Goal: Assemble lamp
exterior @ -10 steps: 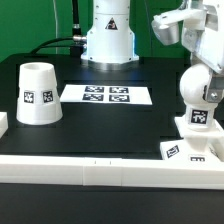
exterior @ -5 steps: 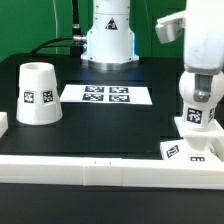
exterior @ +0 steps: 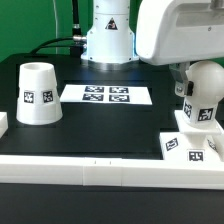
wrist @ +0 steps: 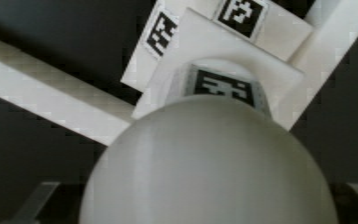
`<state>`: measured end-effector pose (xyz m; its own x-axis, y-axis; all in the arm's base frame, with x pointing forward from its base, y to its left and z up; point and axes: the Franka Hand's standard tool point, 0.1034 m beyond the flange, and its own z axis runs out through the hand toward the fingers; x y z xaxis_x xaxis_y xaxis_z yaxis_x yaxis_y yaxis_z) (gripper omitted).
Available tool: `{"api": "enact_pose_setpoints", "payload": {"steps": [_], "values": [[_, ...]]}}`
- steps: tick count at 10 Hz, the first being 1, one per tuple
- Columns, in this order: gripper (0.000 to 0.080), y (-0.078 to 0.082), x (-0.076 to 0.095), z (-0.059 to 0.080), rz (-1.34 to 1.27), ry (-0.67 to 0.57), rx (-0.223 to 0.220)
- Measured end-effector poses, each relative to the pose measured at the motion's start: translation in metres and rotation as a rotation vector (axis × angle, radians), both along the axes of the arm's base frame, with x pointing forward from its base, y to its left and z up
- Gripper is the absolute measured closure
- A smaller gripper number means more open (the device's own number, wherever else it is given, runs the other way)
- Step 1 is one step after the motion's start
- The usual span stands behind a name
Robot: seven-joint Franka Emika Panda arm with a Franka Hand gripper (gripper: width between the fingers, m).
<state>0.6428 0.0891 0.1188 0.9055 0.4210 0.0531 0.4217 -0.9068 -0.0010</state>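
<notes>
The white rounded bulb (exterior: 204, 98) stands upright on the flat square base (exterior: 188, 146) at the exterior view's right; both carry square tags. In the wrist view the bulb (wrist: 202, 150) fills the middle, with the base (wrist: 247, 40) beyond it. My gripper (exterior: 198, 82) is over the bulb, and its white body is just above the bulb's top. In the wrist view the gripper (wrist: 202, 208) is closed on the bulb: one dark finger (wrist: 34, 205) presses each side of it. The tapered shade (exterior: 37, 92) stands alone at the exterior view's left.
The marker board (exterior: 105, 95) lies flat in the middle, in front of the arm's base (exterior: 108, 35). A long white border rail (exterior: 90, 166) runs along the front edge, with a short piece (exterior: 3, 125) at the left.
My gripper has turned in place over the bulb and now looms larger. The bulb has stayed upright on the base.
</notes>
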Motion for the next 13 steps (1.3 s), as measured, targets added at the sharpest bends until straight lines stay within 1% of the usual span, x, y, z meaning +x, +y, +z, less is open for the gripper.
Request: {"api": "enact_pose_setpoints", "payload": {"steps": [1, 4, 6, 7, 8, 10, 13], "values": [[0.0222, -0.002, 0.001, 0.0, -0.13, -0.001, 0.005], [0.0221, -0.007, 0.003, 0.002, -0.335, -0.006, 0.012], [0.022, -0.012, -0.005, 0.002, -0.561, -0.019, 0.021], [0.022, -0.012, -0.007, 0.001, -0.65, -0.013, 0.028], [0.022, -0.012, -0.009, -0.002, -0.752, 0.002, 0.041], [0.022, -0.011, -0.011, -0.004, -0.945, 0.025, 0.062], [0.022, -0.008, -0.013, -0.006, -1.236, 0.073, 0.106]]}}
